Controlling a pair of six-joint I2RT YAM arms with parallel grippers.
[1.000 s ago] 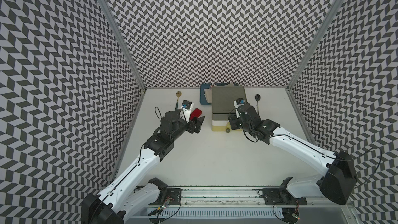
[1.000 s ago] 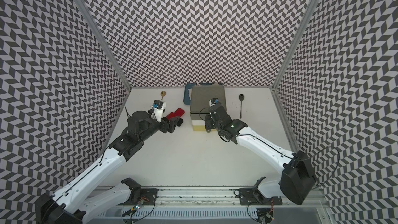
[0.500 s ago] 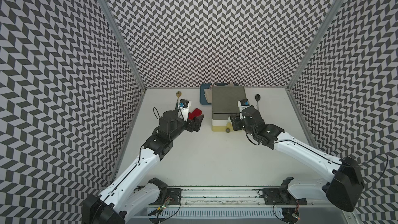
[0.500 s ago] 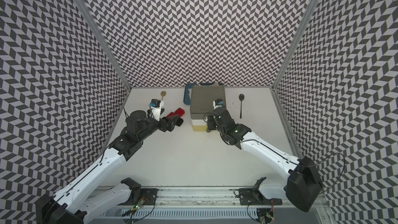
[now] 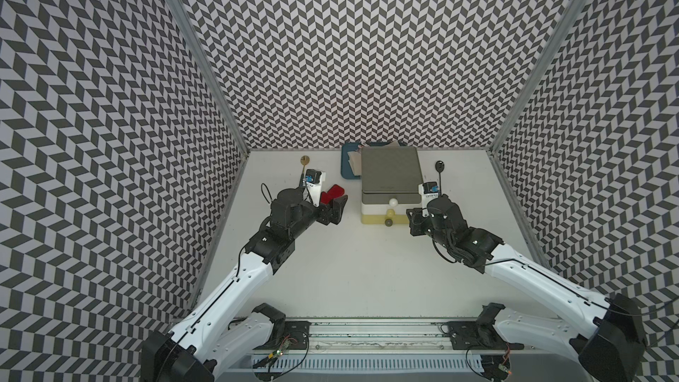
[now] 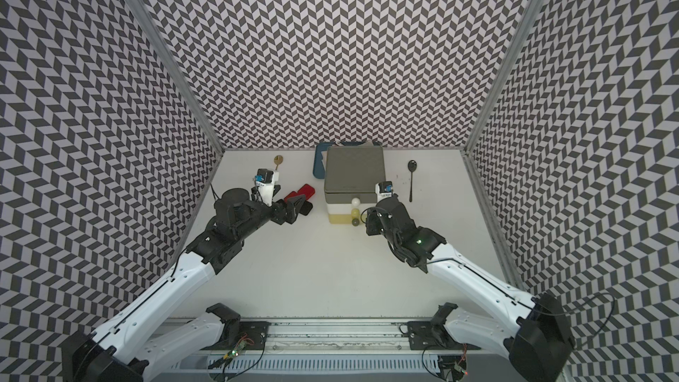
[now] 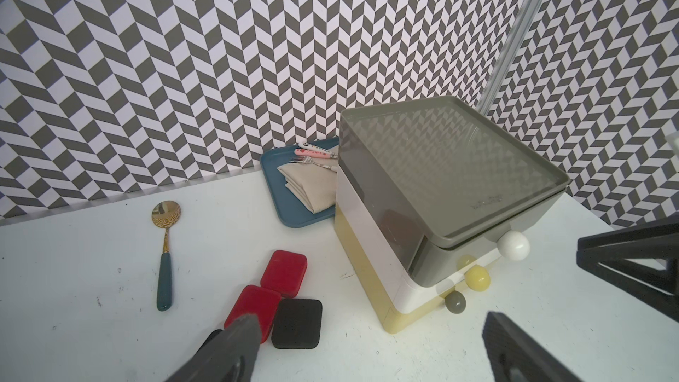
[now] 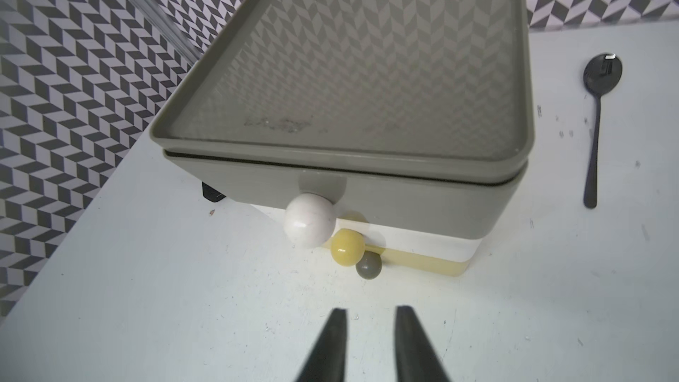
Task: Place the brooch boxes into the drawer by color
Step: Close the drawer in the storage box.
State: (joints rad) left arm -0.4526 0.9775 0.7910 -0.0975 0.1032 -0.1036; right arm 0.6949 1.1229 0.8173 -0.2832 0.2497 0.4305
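The drawer (image 5: 390, 178) (image 6: 353, 174) (image 7: 441, 178) (image 8: 349, 86) stands at the back middle with its grey, white and yellow tiers pushed in. Left of it lie two red brooch boxes (image 7: 283, 277) (image 7: 253, 308) (image 5: 335, 191) and a black one (image 7: 297, 323). Another dark box (image 7: 211, 336) is mostly hidden under a finger. My left gripper (image 5: 340, 204) (image 6: 299, 203) (image 7: 367, 321) hangs open high above the table near these boxes, holding nothing. My right gripper (image 5: 411, 220) (image 6: 369, 222) (image 8: 369, 312) is partly open and empty. It sits well above the table just in front of the drawer's knobs (image 8: 347, 251).
A blue tray (image 7: 279, 185) (image 5: 345, 170) with a folded napkin and cutlery lies behind the drawer on its left. A gold spoon (image 7: 165, 237) (image 5: 304, 160) lies at the back left. A black spoon (image 8: 597, 112) (image 6: 411, 178) lies right of the drawer. Patterned walls close three sides.
My right gripper has drawn back from the drawer's front and its jaws have closed slightly. The left arm has barely moved near the boxes.
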